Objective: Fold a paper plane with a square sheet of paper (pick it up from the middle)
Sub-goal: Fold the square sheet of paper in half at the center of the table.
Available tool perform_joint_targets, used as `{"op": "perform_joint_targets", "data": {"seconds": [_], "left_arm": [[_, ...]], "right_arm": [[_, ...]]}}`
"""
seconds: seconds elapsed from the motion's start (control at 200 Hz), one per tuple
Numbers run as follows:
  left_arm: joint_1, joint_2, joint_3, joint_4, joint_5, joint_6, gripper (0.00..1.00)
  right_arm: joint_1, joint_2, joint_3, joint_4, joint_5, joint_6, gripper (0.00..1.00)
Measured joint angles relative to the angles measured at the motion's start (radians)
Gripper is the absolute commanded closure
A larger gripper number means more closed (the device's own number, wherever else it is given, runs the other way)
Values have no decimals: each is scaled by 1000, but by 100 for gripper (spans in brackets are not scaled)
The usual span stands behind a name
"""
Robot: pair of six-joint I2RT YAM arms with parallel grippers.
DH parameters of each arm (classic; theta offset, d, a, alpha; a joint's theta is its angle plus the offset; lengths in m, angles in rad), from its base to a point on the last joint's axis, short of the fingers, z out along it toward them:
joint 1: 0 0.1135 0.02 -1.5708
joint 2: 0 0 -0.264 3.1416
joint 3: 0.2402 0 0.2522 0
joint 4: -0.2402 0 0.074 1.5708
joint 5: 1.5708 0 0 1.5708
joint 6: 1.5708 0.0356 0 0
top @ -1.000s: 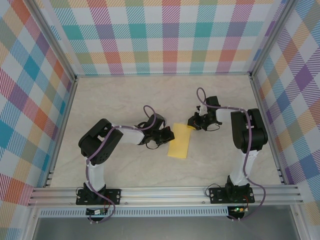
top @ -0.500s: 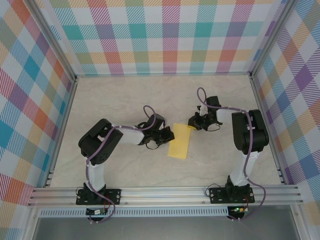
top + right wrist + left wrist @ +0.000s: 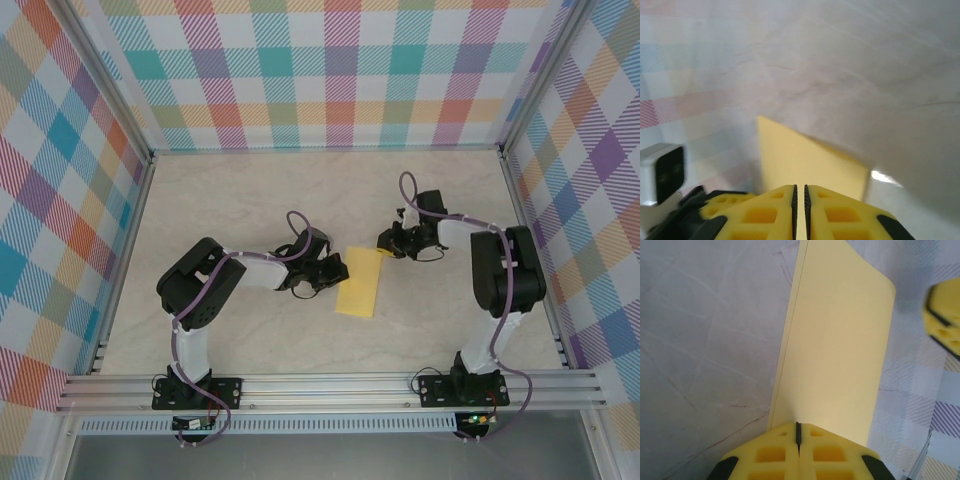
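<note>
The square sheet of paper [image 3: 360,283] lies on the table folded in half into a yellow rectangle. In the left wrist view its two layers [image 3: 835,340] show slightly offset along the left edge. My left gripper [image 3: 337,272] is shut, and its tips [image 3: 798,425] rest at the middle of the paper's left long edge. My right gripper [image 3: 384,243] sits at the paper's far right corner. Its jaws [image 3: 799,187] are almost together with a thin slit, over the far edge of the paper [image 3: 805,160]. Whether paper is pinched there I cannot tell.
The marble-patterned tabletop [image 3: 250,200] is walled by checked panels [image 3: 330,70] on three sides. An aluminium rail [image 3: 330,385] runs along the near edge. One yellow fingertip of the right gripper [image 3: 945,320] shows past the paper in the left wrist view.
The right arm's elbow has shifted a little to the right while its gripper stays at the paper's corner. The left arm and the paper have not moved.
</note>
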Motion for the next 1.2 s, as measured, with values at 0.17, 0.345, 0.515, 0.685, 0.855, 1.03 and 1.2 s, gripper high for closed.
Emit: {"op": "perform_joint_targets", "data": {"seconds": [0.17, 0.345, 0.515, 0.685, 0.855, 1.03, 1.2], "left_arm": [[0, 0, 0, 1, 0, 0, 100], [0, 0, 0, 0, 0, 0, 100], [0, 0, 0, 0, 0, 0, 100], [0, 0, 0, 0, 0, 0, 100], [0, 0, 0, 0, 0, 0, 100], [0, 0, 0, 0, 0, 0, 100], [0, 0, 0, 0, 0, 0, 100]], "right_arm": [[8, -162, -113, 57, -45, 27, 85], [96, -251, -300, 93, -43, 87, 85], [205, -340, -415, 114, -24, 131, 85], [249, -355, -472, 144, -9, 155, 85], [278, -325, -499, 158, 9, 162, 85], [283, -322, -541, 194, 33, 169, 85], [286, -344, -573, 241, 34, 173, 85]]}}
